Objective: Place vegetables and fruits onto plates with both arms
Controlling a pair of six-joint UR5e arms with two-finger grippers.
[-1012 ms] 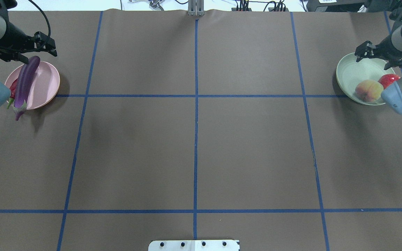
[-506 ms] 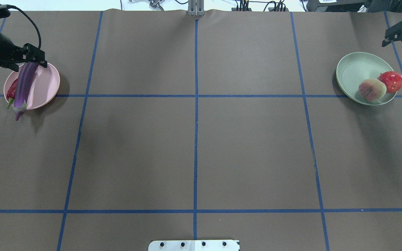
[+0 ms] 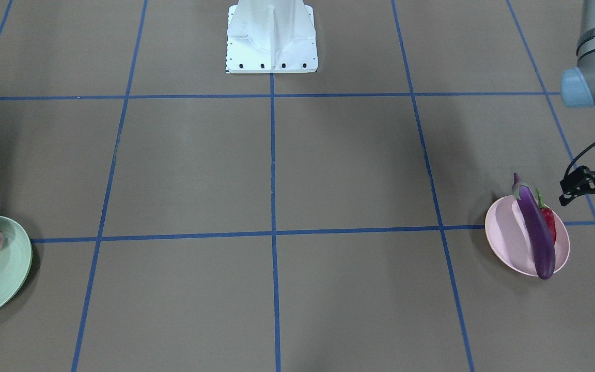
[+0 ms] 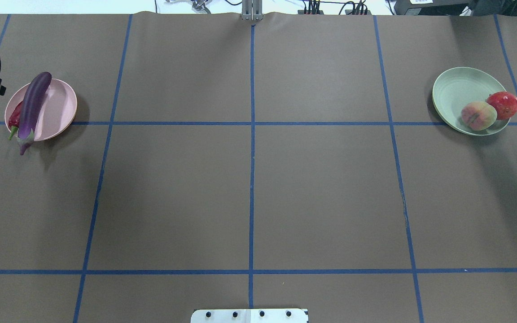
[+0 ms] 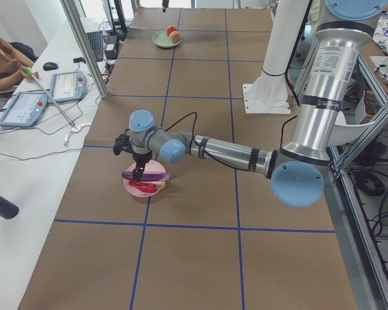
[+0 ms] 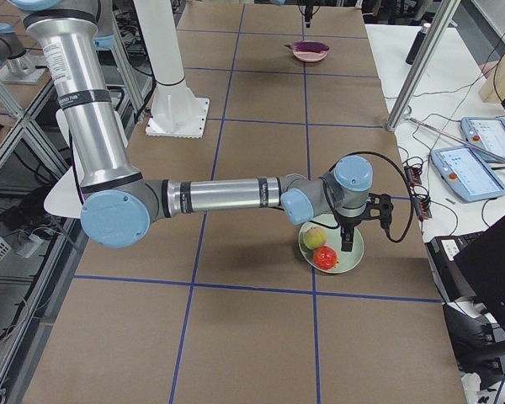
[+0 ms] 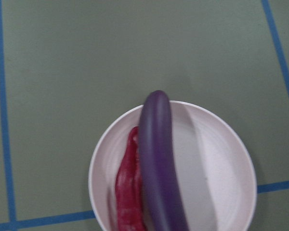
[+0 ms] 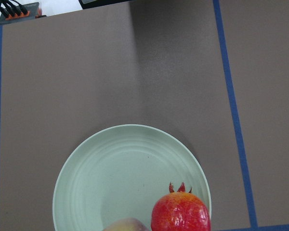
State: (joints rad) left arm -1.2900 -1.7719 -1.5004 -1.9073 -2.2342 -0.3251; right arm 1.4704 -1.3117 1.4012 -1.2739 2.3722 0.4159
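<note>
Left gripper [image 3: 588,201] hangs empty beside the pink plate [image 4: 59,105], off its outer side and clear of the rim. Its fingers look spread apart in the front-facing view. Of the right gripper [image 6: 347,239] only a sliver shows at the edge of the overhead view, so I cannot tell how its fingers stand. The side view places it over the mint-green plate [image 4: 458,89].

As far as I can judge, the task is done or all but done. The eggplant [image 4: 32,107] lies across the pink plate with both ends overhanging the rim, and its capped end points toward the robot. The red chili pepper [image 4: 15,115] is tucked against it on the outer side, inside the rim. On the mint-green plate the peach [image 4: 478,115] and the pomegranate [image 4: 504,105] sit touching at the edge nearest the robot's right. No produce is left on the brown table [image 4: 249,188], so what remains seems to be only the arms pulling clear.

Half a second ago the left gripper was at the eggplant's far tip, over the plate's rim. It has since drawn off toward the table's left edge. The right gripper has also moved further out of the overhead frame. All four pieces lie as they did then.
</note>
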